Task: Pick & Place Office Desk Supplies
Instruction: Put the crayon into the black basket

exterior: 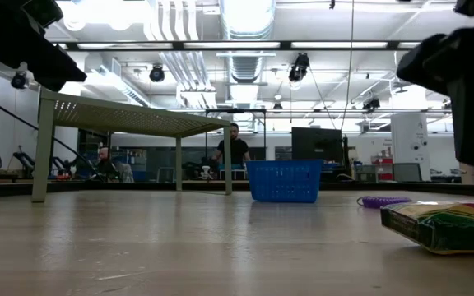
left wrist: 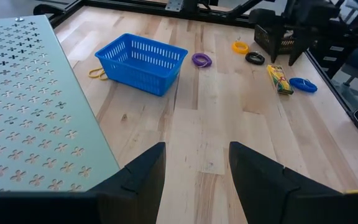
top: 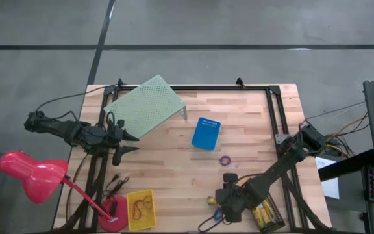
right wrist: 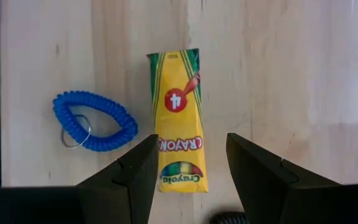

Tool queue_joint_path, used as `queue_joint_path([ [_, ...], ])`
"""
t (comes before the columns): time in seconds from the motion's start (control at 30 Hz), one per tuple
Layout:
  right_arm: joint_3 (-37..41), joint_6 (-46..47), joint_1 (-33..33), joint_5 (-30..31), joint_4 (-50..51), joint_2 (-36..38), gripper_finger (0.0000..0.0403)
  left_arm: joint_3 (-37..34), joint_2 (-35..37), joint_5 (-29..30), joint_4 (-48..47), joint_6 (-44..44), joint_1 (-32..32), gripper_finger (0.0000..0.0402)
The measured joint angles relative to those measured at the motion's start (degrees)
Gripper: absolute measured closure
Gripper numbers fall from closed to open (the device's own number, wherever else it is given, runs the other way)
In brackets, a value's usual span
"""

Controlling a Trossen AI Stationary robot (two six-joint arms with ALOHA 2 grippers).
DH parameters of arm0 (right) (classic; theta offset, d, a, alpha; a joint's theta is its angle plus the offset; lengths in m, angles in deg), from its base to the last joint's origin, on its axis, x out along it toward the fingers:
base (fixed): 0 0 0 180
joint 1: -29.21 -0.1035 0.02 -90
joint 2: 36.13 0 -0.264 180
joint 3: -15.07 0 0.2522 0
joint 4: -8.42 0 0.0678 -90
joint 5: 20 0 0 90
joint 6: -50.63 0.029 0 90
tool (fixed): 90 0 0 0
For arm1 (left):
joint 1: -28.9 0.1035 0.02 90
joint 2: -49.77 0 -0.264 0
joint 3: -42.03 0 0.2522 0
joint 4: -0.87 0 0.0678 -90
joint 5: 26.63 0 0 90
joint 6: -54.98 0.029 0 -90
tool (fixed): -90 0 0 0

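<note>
A small yellow crayon box (right wrist: 179, 121) lies flat on the table near its near edge, and a blue coil ring (right wrist: 94, 121) lies beside it. My right gripper (right wrist: 188, 177) hovers above the box's end, open, one finger on each side, touching nothing. Purple (left wrist: 201, 60), orange (left wrist: 240, 46) and black (left wrist: 255, 58) rings lie on the wood past the blue bin (left wrist: 142, 61). A tan rubber band (left wrist: 97, 73) lies against that bin. My left gripper (top: 132, 142) waits open at the table's left side, beside the green riser (top: 147, 106).
A yellow bin (top: 141, 209) with rubber bands sits at the near edge by a pink lamp (top: 31, 174). A black bin (top: 265, 218) holding more yellow boxes stands at the near right. Metal frame rails (top: 274, 110) run along the far and right sides. People stand far behind the table.
</note>
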Motion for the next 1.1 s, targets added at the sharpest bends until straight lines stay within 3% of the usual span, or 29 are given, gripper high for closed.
queue_joint_path([
  [1.1, 3.9, 4.4, 0.0, -2.8, -4.8, -2.8, 0.0222, 0.0, 0.0, 0.0, 0.0, 0.0, 0.0, 0.0219],
])
